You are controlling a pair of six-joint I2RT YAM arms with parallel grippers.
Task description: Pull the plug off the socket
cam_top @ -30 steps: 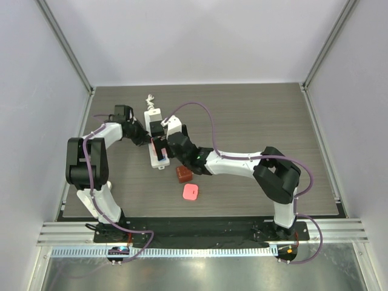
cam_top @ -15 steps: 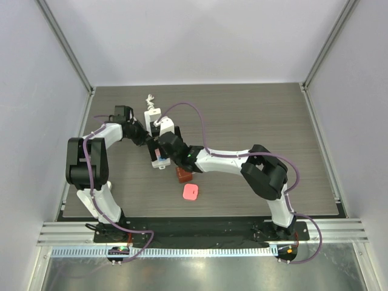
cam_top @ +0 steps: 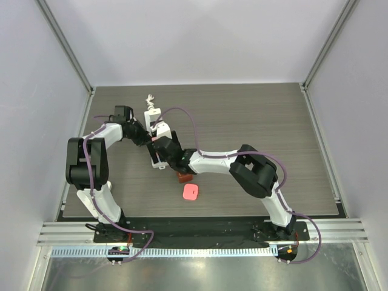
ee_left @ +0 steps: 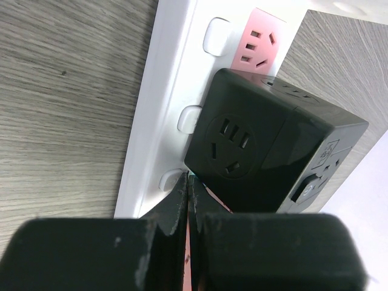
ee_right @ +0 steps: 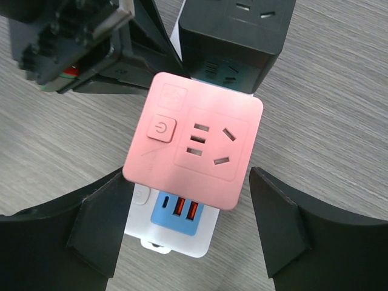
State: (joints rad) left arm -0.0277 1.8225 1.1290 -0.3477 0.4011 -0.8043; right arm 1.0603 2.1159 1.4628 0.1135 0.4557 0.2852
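The socket is a long white power strip (cam_top: 152, 114) lying on the table, with its cord stub (cam_top: 148, 99) at the far end. In the right wrist view a pink cube plug (ee_right: 194, 139) sits in the strip (ee_right: 182, 239) just above its blue USB end (ee_right: 179, 212), and a black cube plug (ee_right: 233, 36) sits beyond it. My right gripper (ee_right: 191, 182) is open, one finger on each side of the pink cube. My left gripper (ee_left: 188, 182) is shut, with its tips on the strip (ee_left: 163, 121) beside the black cube (ee_left: 260, 145). A pink outlet (ee_left: 257, 45) shows beyond that cube.
A red-brown block (cam_top: 183, 176) and a small pink piece (cam_top: 190, 192) lie on the table near the strip's near end, under my right forearm. My left gripper (ee_right: 91, 42) is close beside the pink cube in the right wrist view.
My right arm has swung left and its wrist has moved in over the strip, so the open fingers now straddle the pink cube. The left arm has not moved.
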